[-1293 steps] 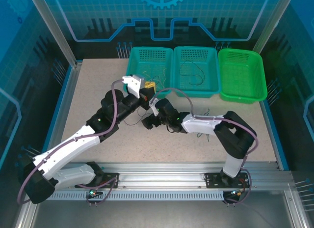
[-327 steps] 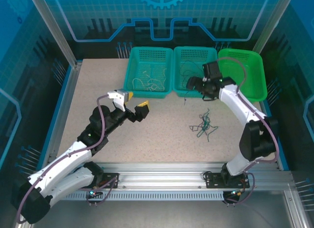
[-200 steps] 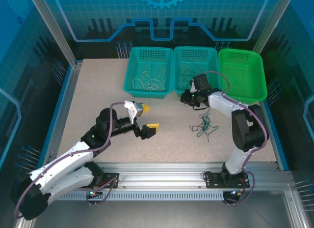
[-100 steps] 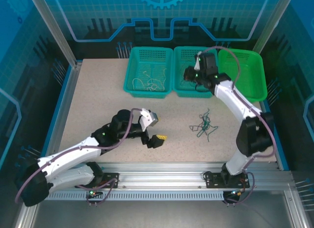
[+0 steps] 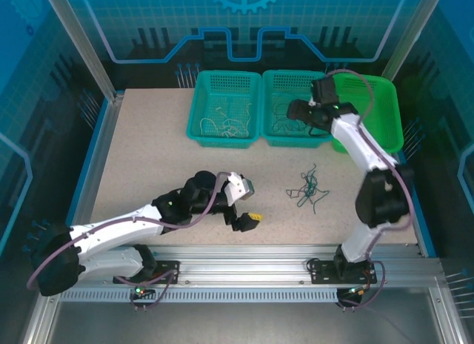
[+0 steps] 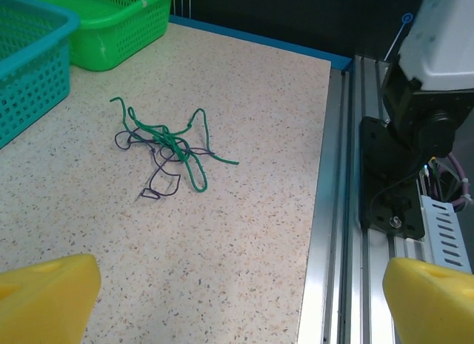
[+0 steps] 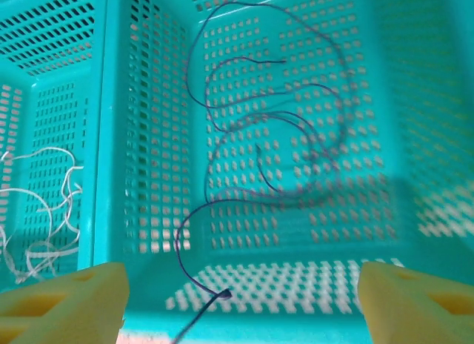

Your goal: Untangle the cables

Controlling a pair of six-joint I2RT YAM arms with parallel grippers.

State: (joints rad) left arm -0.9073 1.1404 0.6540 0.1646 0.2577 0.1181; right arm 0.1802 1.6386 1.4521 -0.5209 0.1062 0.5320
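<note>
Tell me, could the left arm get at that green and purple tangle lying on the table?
Probably yes. The left gripper is open and faces the cable tangle across bare tabletop, with nothing between them; the right gripper is off over the teal basket.

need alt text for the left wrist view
A tangle of green and purple cables lies on the speckled table beyond the open left gripper, whose yellow fingertips fill the bottom corners. A teal basket and a green basket sit upper left.
</note>
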